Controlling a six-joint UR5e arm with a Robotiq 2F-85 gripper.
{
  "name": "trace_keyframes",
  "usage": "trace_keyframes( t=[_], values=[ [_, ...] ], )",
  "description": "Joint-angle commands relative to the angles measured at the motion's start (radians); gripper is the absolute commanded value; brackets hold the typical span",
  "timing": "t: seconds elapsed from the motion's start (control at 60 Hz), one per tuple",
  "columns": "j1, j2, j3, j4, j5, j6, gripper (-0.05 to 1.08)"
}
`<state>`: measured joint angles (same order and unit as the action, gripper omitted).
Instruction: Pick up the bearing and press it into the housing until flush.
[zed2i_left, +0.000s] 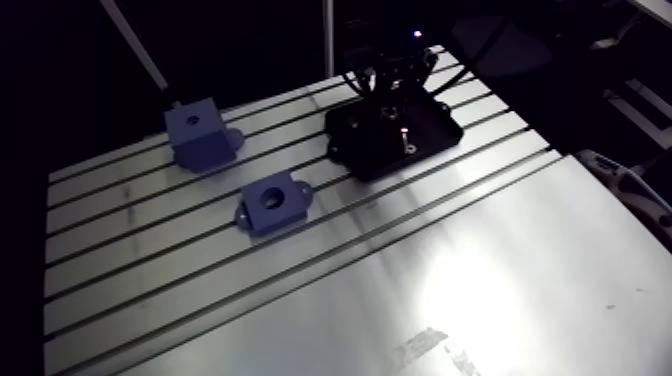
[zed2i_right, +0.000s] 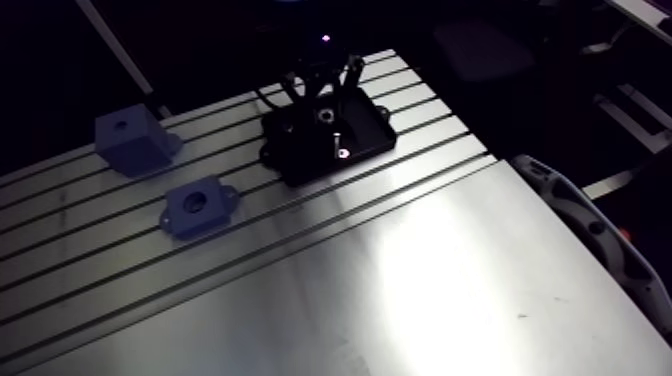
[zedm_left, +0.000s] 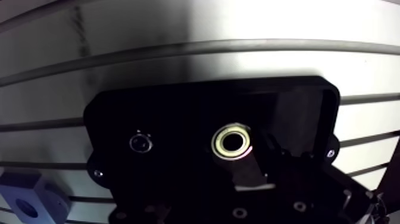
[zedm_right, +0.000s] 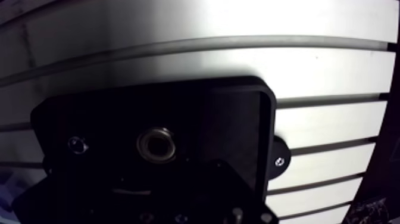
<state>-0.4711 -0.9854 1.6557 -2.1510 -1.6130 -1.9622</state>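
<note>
The claw (zed2i_left: 388, 92) is a dark shape against a black tray (zedm_left: 172, 113) in both views, so I cannot tell whether it is apart or together. In the wrist view only dim parts of it show, cut off at the edge. It hangs low over the tray at the far end of the tabletop (zed2i_left: 480, 260), with the wrist coming down on it from above.

Just ahead of the claw, the bearing (zedm_left: 232, 142) lies in the tray as a pale metal ring. A smaller round fitting (zedm_left: 140, 142) sits beside it, too dark to make out. Only the wrist view shows the ring plainly; in the arm view it is no more than a glint.

The arm view alone shows two blocks in full, well apart from the tray on its left. The low blue block (zed2i_left: 272, 202) has a wide round bore and is nearer. The tall blue block (zed2i_left: 200, 133) has a small hole on top and is farther left. In the wrist view a cut-off blue corner shows beside the tray, and I cannot tell which block it belongs to
</note>
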Motion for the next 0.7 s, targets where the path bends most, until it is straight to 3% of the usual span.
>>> trace_keyframes(
  t=[0.017,0.7],
  values=[
    [0.000,0.000,-0.001,0.000,-0.003,-0.001,0.53],
    [0.000,-0.019,0.003,0.004,-0.011,-0.007,0.58]
  ],
)
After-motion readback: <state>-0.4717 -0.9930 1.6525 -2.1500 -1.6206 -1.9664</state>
